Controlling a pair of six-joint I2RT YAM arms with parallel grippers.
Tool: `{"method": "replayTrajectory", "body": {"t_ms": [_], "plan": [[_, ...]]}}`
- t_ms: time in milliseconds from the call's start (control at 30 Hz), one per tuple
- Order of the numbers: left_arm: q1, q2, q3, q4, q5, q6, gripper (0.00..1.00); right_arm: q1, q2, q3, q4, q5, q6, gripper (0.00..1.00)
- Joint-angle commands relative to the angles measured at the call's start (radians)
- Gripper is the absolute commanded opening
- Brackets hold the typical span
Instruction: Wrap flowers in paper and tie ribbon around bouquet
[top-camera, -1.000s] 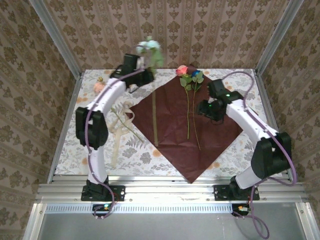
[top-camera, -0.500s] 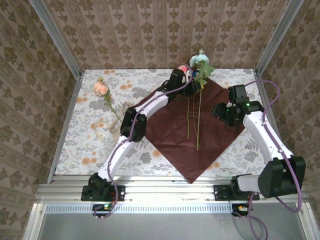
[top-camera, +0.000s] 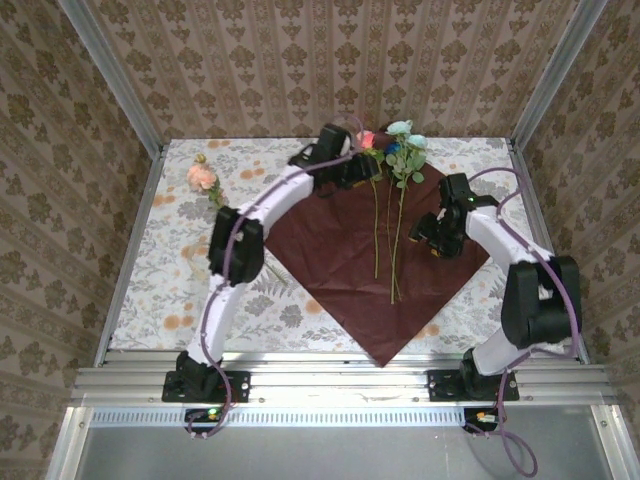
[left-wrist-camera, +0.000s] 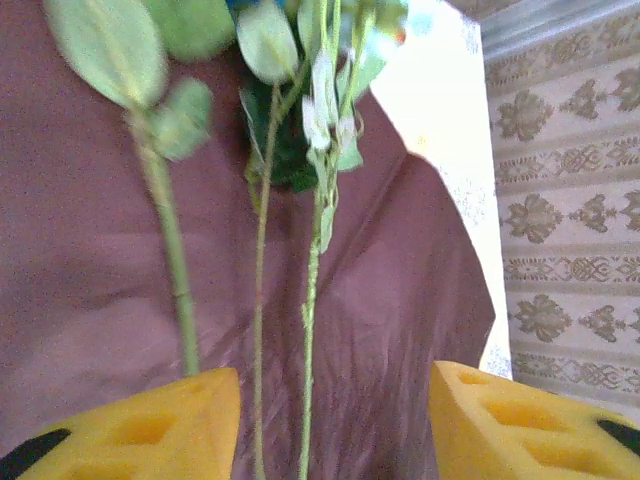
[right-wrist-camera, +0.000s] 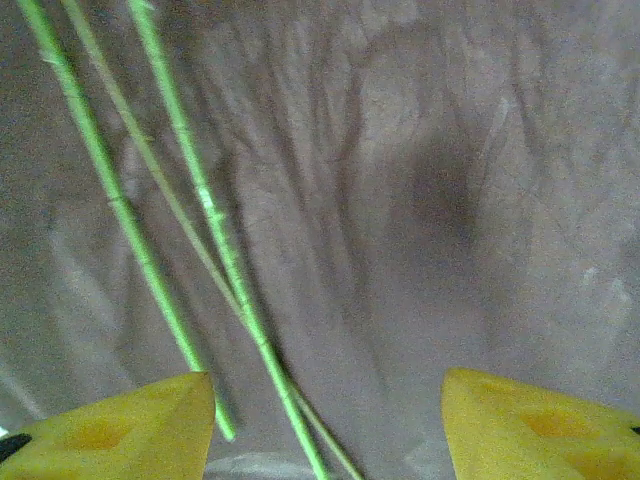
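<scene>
From above, the flowers (top-camera: 404, 150) are seen lying on the paper (top-camera: 340, 250), with one pink flower (top-camera: 203, 177) apart on the bench (top-camera: 160, 290). Up close, the left claw (left-wrist-camera: 335, 400) and right claw (right-wrist-camera: 330, 400) are seen spread apart, empty, above stems (right-wrist-camera: 215, 225).

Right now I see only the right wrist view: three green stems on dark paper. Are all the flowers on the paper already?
Observer: No. One pink flower lies off the paper, on the tablecloth at the far left.
Operator: And where is the left gripper?
Observer: The left gripper is open over the stems, close under the blooms, near the paper's far corner.
Operator: Is the paper square to the table edge?
Observer: No, it lies turned like a diamond, with one corner pointing toward the arm bases.
</scene>
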Motion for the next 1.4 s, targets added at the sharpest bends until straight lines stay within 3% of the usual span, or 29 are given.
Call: {"method": "replayTrajectory", "body": {"t_ms": [0, 67, 233, 433, 700, 833, 933, 1033, 1233, 1367], "plan": [[0.135, -0.189, -0.106, -0.249, -0.200, 0.158, 0.46, 0.015, 0.069, 0.079, 0.030, -0.023, -0.009, 0.62], [0.242, -0.250, -0.192, -0.352, -0.258, 0.199, 0.41, 0.041, 0.092, 0.123, 0.016, -0.002, -0.016, 0.62], [0.472, -0.308, -0.392, -0.380, -0.215, 0.246, 0.37, 0.133, 0.100, 0.212, -0.037, 0.067, -0.048, 0.62], [0.604, -0.225, -0.416, -0.374, -0.151, 0.271, 0.29, 0.237, 0.071, 0.260, -0.100, 0.099, -0.063, 0.64], [0.617, -0.120, -0.403, -0.410, -0.168, 0.256, 0.29, 0.261, -0.004, 0.230, -0.122, 0.107, -0.044, 0.65], [0.617, -0.095, -0.402, -0.421, -0.189, 0.265, 0.21, 0.262, -0.017, 0.225, -0.128, 0.113, -0.042, 0.65], [0.613, -0.108, -0.407, -0.433, -0.226, 0.272, 0.21, 0.261, -0.012, 0.228, -0.128, 0.113, -0.040, 0.65], [0.606, -0.146, -0.423, -0.436, -0.258, 0.270, 0.34, 0.261, -0.005, 0.235, -0.125, 0.112, -0.041, 0.65], [0.578, -0.255, -0.459, -0.442, -0.344, 0.242, 0.43, 0.263, 0.012, 0.248, -0.123, 0.104, -0.048, 0.65], [0.567, -0.246, -0.471, -0.451, -0.314, 0.200, 0.45, 0.264, 0.016, 0.241, -0.119, 0.098, -0.050, 0.65]]}}
